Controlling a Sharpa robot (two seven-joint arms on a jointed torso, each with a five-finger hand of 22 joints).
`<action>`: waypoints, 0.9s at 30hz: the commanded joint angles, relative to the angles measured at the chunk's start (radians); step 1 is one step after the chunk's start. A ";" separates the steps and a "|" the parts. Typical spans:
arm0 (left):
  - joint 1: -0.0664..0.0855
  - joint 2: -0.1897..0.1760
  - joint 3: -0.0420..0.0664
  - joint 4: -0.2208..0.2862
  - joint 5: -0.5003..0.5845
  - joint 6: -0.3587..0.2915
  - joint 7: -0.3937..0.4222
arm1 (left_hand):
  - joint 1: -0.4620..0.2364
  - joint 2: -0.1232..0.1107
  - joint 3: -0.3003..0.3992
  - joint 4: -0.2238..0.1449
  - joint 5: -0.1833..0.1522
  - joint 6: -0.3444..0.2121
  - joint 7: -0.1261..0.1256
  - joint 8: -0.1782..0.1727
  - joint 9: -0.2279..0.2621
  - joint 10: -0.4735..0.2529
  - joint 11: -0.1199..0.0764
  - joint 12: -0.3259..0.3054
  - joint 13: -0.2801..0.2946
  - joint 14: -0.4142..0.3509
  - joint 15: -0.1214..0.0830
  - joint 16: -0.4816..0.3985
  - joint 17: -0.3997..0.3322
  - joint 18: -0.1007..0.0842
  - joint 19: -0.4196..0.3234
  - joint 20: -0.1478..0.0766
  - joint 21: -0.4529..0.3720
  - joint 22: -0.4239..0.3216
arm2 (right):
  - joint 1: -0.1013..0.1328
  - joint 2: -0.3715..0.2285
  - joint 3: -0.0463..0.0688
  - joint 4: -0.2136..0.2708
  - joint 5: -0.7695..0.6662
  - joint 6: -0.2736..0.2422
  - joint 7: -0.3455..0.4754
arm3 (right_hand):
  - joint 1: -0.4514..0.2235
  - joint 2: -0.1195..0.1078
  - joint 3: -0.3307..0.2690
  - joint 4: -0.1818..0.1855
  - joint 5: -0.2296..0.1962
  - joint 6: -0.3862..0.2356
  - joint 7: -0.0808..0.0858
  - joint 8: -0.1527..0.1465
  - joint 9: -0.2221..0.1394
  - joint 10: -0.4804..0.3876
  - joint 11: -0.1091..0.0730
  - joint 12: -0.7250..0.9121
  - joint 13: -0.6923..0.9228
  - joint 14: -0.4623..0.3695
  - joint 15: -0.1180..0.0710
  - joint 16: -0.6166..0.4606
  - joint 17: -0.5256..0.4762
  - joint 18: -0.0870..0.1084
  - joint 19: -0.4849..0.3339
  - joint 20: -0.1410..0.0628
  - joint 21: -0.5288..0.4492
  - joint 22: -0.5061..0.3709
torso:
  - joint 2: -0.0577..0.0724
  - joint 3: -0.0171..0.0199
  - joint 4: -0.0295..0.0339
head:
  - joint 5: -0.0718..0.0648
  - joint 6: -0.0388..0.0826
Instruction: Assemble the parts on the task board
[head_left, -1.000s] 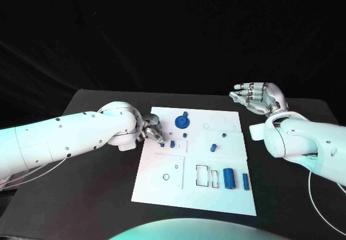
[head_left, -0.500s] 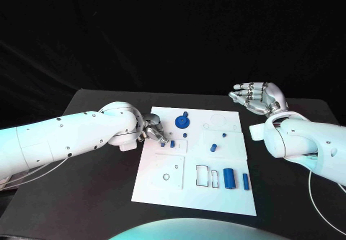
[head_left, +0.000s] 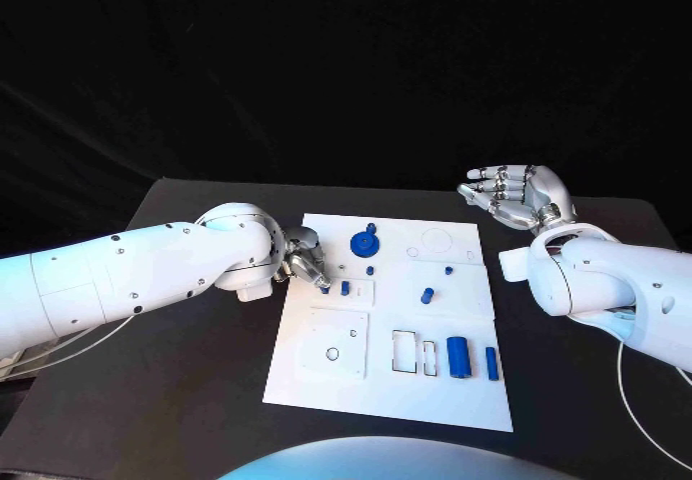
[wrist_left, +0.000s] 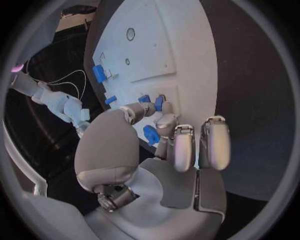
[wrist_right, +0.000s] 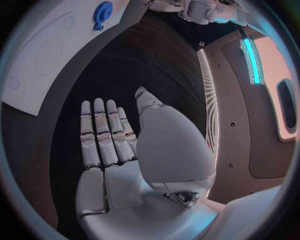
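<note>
In the middle of the black table (head_left: 188, 350) the white task board (head_left: 433, 395) is lying lengthwise away from me, and my two arms are flanking its far half. My left hand (head_left: 303, 262) is working right at the board's left edge, fingers curled in toward a small blue part (head_left: 345, 287) that is standing in a framed slot just inboard of them; from the wrist camera a fingertip (wrist_left: 164, 120) is looking to be touching or all but touching that part (wrist_left: 159, 102), though I cannot tell whether I am actually pinching it. My right hand (head_left: 516, 195) is hovering off the board's far right corner, palm sideways, fingers side by side and partly curled, holding nothing, well apart from any piece. So the left hand is much the nearer one, and the part is standing upright just to its inner side. The larger blue cylinder (head_left: 457, 356) and slim bar (head_left: 492, 363) are waiting near the board's near right corner.
</note>
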 joint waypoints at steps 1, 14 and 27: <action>-0.006 0.003 -0.005 0.001 -0.020 0.020 -0.003 | 0.041 0.002 0.076 -0.062 0.008 -0.009 0.000 0.004 0.019 0.000 0.000 -0.008 0.002 0.087 -0.006 0.006 0.202 -0.014 0.002 -0.008 -0.003 0.036 | -0.001 0.000 0.000 0.001 -0.013 0.016 0.005 | -0.009 -0.003 -0.002 0.005 -0.005 0.006 0.019 -0.005 -0.001 0.005 0.002 -0.003 0.000 0.007 0.002 -0.007 -0.001 0.013 0.007 0.000 0.002 -0.001 | 0.000 0.0000 -0.0001 | 0.000 0.000; -0.006 -0.002 -0.005 0.010 -0.041 0.017 -0.005 | 0.066 0.001 0.129 -0.101 0.011 -0.005 0.012 0.015 0.039 0.008 0.007 -0.006 0.009 0.088 0.001 0.006 0.203 -0.016 0.009 -0.002 0.003 0.047 | -0.001 0.001 0.000 0.001 -0.013 0.015 0.007 | -0.016 -0.001 -0.003 0.009 -0.005 0.007 0.019 -0.006 -0.003 0.006 0.002 -0.005 0.000 0.008 0.003 -0.008 -0.004 0.013 0.007 0.000 0.002 -0.005 | 0.000 0.0000 0.0001 | 0.001 0.000; -0.006 -0.005 -0.005 0.015 -0.039 0.022 -0.008 | 0.060 -0.002 0.146 -0.104 0.020 0.006 0.010 0.024 0.048 0.015 0.007 -0.003 0.012 0.088 0.002 0.007 0.204 -0.019 0.019 -0.001 0.011 0.061 | -0.001 -0.001 0.000 0.002 -0.013 0.014 0.007 | -0.017 0.000 -0.004 0.009 -0.005 0.007 0.019 -0.006 -0.003 0.006 0.002 -0.005 0.000 0.008 0.003 -0.008 -0.004 0.013 0.007 0.000 0.002 -0.006 | 0.001 0.0003 0.0000 | 0.001 -0.001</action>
